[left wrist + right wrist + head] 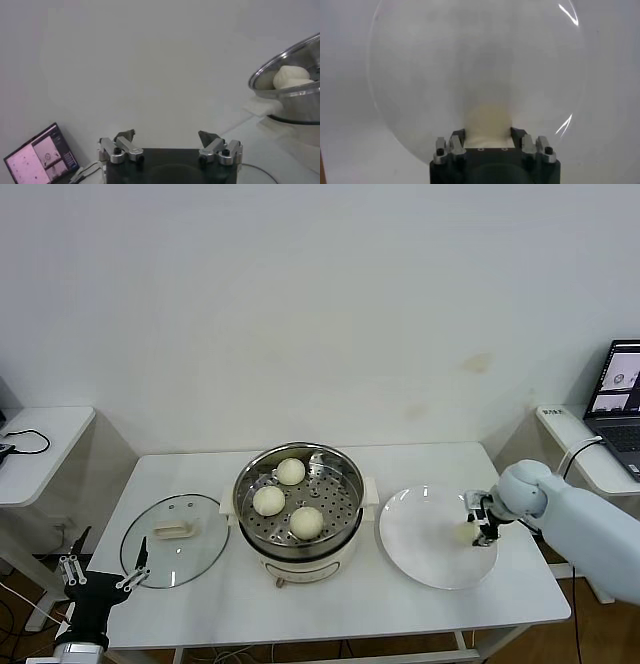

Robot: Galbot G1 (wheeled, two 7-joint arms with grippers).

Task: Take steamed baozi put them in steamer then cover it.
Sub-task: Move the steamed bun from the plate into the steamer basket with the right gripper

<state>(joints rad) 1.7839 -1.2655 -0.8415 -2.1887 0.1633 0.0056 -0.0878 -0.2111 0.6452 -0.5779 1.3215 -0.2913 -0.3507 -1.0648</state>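
Your right end effector is closing around the last bun over the white plate. Three buns sit in the steamer; the lid lies beside it on the counter. Your left end effector is open, parked above counter height.

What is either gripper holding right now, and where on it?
The right gripper is closing on the last baozi by its sides, over the plate. The left gripper is open, holding nothing.
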